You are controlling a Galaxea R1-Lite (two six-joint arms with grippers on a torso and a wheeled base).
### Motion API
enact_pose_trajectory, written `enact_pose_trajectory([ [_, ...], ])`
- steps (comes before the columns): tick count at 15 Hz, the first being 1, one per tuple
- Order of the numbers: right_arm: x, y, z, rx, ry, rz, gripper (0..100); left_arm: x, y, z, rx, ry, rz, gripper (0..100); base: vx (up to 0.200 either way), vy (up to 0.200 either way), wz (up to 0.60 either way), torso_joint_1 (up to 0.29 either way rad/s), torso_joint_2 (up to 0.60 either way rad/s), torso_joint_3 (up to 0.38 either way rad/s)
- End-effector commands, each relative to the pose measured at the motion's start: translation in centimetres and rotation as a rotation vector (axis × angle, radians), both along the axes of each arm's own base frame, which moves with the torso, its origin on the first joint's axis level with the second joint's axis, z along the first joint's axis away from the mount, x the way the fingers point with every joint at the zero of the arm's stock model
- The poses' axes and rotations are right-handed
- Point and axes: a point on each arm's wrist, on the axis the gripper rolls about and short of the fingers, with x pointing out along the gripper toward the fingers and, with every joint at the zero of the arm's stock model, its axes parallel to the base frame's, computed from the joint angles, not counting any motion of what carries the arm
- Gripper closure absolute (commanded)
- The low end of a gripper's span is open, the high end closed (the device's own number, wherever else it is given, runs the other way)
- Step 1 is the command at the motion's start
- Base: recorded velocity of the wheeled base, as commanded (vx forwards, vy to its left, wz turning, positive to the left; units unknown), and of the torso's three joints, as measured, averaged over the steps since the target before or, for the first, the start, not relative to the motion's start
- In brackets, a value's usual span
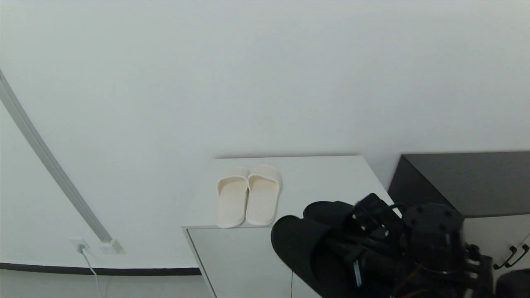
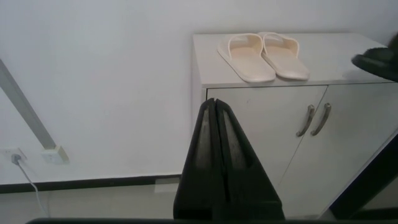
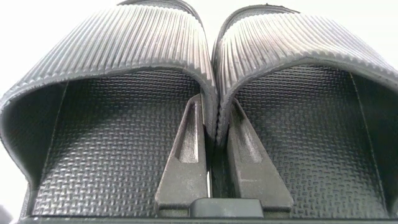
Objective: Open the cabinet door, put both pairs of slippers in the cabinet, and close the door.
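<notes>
A cream pair of slippers [image 1: 248, 196] lies side by side on top of the white cabinet [image 1: 327, 174], near its front edge; the pair [image 2: 264, 56] also shows in the left wrist view. The cabinet's two doors [image 2: 273, 124] are closed, with handles [image 2: 314, 119] at the middle seam. My right gripper [image 3: 214, 121] is shut on the black pair of slippers [image 3: 118, 124], pinching their two inner strap edges together. It holds the black slippers [image 1: 306, 244] in the air by the cabinet's front right corner. My left gripper [image 2: 215, 106] is shut on nothing, low and in front of the cabinet.
A dark-topped cabinet [image 1: 468, 182] stands right of the white one, with black handles [image 1: 515, 254] on its front. On the wall at lower left are a socket with a cable [image 1: 80, 247] and a slanted grey rail [image 1: 45, 161]. Floor lies left of the cabinet.
</notes>
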Motion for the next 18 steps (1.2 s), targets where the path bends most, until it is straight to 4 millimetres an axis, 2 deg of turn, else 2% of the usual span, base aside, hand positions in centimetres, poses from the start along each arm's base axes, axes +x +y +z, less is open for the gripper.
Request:
enact_pose_trajectory([
  [1, -3.51, -2.21, 1.54, 0.056, -0.022, 0.101, 100, 0.01, 0.0, 0.0, -0.001, 0.001, 0.0, 100, 0.0, 0.0, 0.0, 0.0, 0.0, 0.0],
  [6, -3.74, -2.36, 1.21, 0.049, -0.01, 0.109, 100, 0.01, 0.0, 0.0, -0.001, 0.001, 0.0, 100, 0.0, 0.0, 0.0, 0.0, 0.0, 0.0],
  [11, -3.82, -2.45, 0.7, 0.031, 0.005, 0.11, 100, 0.01, 0.0, 0.0, -0.002, 0.001, 0.0, 100, -0.2, 0.0, 0.0, 0.008, 0.0, -0.001],
  [18, -3.93, -2.53, 0.6, 0.027, 0.007, 0.111, 100, 0.01, 0.0, 0.0, -0.002, 0.001, 0.0, 100, 0.0, 0.0, 0.0, 0.0, 0.0, 0.0],
])
